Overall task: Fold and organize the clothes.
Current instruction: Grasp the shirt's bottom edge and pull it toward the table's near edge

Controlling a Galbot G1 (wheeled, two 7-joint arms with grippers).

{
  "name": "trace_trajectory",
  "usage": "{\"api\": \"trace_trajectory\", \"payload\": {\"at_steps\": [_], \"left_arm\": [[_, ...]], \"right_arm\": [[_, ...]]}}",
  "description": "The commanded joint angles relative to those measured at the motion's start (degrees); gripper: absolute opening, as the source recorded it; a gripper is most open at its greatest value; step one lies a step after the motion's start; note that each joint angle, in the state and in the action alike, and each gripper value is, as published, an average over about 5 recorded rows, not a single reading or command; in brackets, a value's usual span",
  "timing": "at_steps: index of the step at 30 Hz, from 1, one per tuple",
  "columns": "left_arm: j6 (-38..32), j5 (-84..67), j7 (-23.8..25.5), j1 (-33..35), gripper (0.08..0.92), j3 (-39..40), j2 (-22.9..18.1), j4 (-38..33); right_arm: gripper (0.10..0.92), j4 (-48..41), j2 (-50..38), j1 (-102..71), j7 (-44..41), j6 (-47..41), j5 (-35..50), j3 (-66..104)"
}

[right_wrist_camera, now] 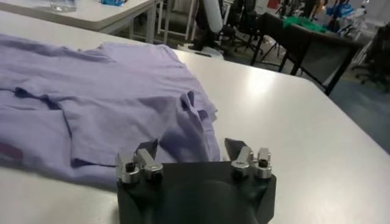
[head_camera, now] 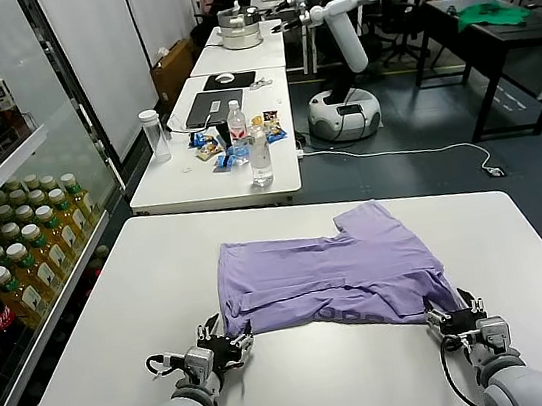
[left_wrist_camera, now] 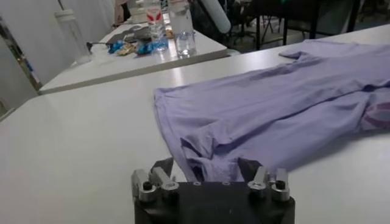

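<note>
The clothes, one lavender short-sleeved T-shirt [head_camera: 337, 274], lie partly folded across the middle of the white table [head_camera: 115, 316], with faint dark print near the front hem. My left gripper [head_camera: 225, 343] sits low at the shirt's near left corner. In the left wrist view the T-shirt [left_wrist_camera: 274, 103] bunches between the spread fingers of the left gripper [left_wrist_camera: 207, 165], which is open. My right gripper [head_camera: 456, 316] rests at the near right corner. In the right wrist view the T-shirt [right_wrist_camera: 109, 91] reaches into the gap of the right gripper [right_wrist_camera: 191, 148], also open.
A drinks shelf [head_camera: 18, 269] with several bottles runs along the left. Behind stands another table [head_camera: 177, 181] with bottles and snacks. Farther back are a white robot [head_camera: 340, 11] and a green cloth [head_camera: 492, 12] on a dark desk.
</note>
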Motion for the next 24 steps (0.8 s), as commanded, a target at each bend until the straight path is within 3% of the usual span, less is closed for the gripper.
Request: {"api": "trace_trajectory", "payload": {"at_steps": [1, 13, 17, 24], "left_arm": [[0.4, -6.0, 0.3, -0.7, 0.536, 0.1, -0.6, 1.7], [0.3, -10.1, 1.0, 3.2, 0.187, -2.8, 1.9, -4.2], [0.5, -13.7, 1.0, 6.7, 0.134, -4.8, 3.6, -8.9], [0.5, -13.7, 1.7, 15.9, 0.128, -6.2, 5.3, -18.2]], "right_arm": [[0.512, -1.0, 0.2, -0.9, -0.3, -2.5, 4.0, -0.4], [0.18, 4.0, -1.1, -6.8, -2.2, -2.5, 5.2, 2.8], [0.141, 7.5, -2.3, -10.7, -3.1, -2.5, 5.5, 5.3], [0.138, 14.5, -2.5, -19.5, -3.6, -2.5, 5.4, 8.9]]}}
